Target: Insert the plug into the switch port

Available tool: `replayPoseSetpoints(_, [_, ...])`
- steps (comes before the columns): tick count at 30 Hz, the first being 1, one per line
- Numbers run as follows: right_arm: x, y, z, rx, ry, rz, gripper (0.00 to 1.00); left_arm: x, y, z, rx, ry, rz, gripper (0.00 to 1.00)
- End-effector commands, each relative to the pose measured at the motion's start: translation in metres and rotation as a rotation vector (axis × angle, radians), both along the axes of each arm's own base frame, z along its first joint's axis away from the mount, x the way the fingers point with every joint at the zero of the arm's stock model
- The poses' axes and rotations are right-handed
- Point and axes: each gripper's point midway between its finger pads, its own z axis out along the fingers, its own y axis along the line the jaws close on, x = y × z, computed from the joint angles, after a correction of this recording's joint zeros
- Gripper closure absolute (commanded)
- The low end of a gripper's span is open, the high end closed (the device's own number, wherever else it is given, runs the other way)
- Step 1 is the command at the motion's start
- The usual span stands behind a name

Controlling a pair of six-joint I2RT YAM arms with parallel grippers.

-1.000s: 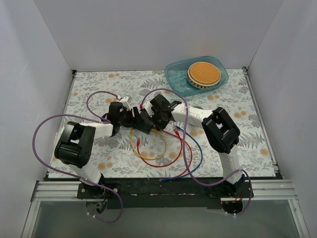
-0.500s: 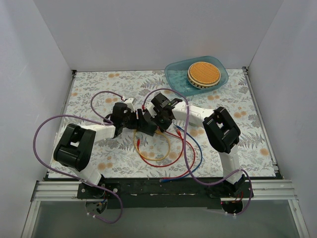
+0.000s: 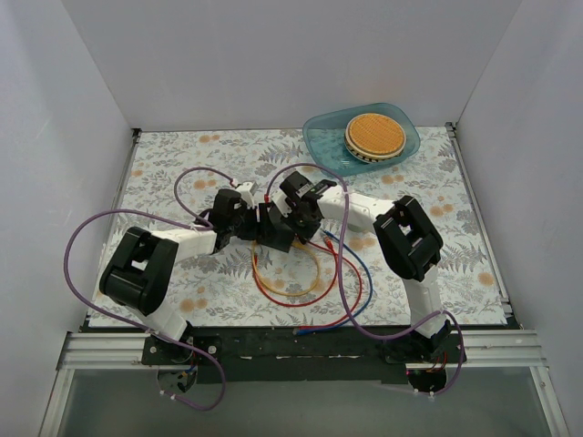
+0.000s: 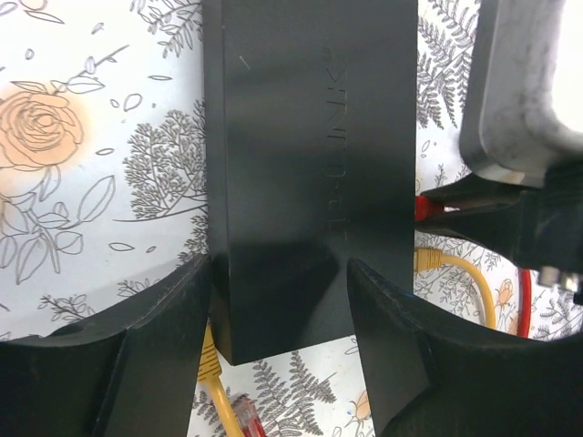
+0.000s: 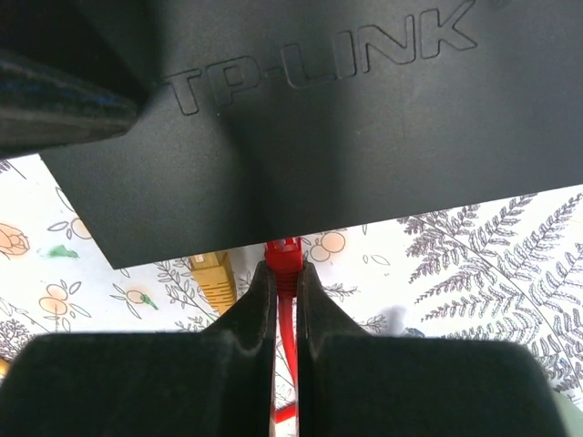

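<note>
Floral table (image 3: 164,173): L end effector (image 4: 278,309) clamps switch box (image 4: 301,137); R end effector (image 5: 285,284) pinches red plug (image 5: 283,255).

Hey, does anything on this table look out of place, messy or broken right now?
Nothing looks damaged or spilled. Only the red, yellow and blue cables look untidy, looping over one another on the table by the black switch.

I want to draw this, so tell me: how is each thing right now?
Black box, gripped by the left hand.
Red plug, pinched in the right hand, tip at the box's edge.
Yellow plug, plugged into the box, not held.
Blue dish, holding a round wafer.
</note>
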Motion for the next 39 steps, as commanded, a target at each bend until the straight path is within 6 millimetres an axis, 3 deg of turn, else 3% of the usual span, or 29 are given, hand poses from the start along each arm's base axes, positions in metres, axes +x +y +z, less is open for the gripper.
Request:
replayPoseSetpoints(1, [0.035, 0.12, 0.092, 0.484, -0.232, 0.146, 0.99, -0.063, -0.097, 0.087, -0.335, -0.019, -0.435, 0.43])
replayPoseSetpoints(7, [0.039, 0.129, 0.101, 0.506, -0.238, 0.165, 0.99, -0.063, -0.099, 0.087, -0.327, -0.023, -0.432, 0.41])
replayPoseSetpoints(14, [0.034, 0.14, 0.104, 0.521, -0.216, 0.217, 0.99, -0.039, -0.093, 0.09, -0.271, -0.064, -0.303, 0.36])
replayPoseSetpoints(19, [0.026, 0.142, 0.096, 0.496, -0.166, 0.237, 0.99, -0.031, -0.093, 0.089, -0.263, -0.059, -0.264, 0.34])
replayPoseSetpoints(26, [0.012, 0.134, 0.085, 0.465, -0.087, 0.225, 0.99, -0.028, -0.086, 0.085, -0.241, -0.063, -0.214, 0.3])
replayPoseSetpoints(37, [-0.005, 0.112, 0.074, 0.402, -0.039, 0.217, 0.99, -0.012, -0.059, 0.072, -0.125, -0.068, -0.051, 0.19])
replayPoseSetpoints(39, [-0.01, 0.107, 0.071, 0.391, -0.027, 0.215, 0.93, -0.011, -0.054, 0.067, -0.102, -0.052, -0.03, 0.18])
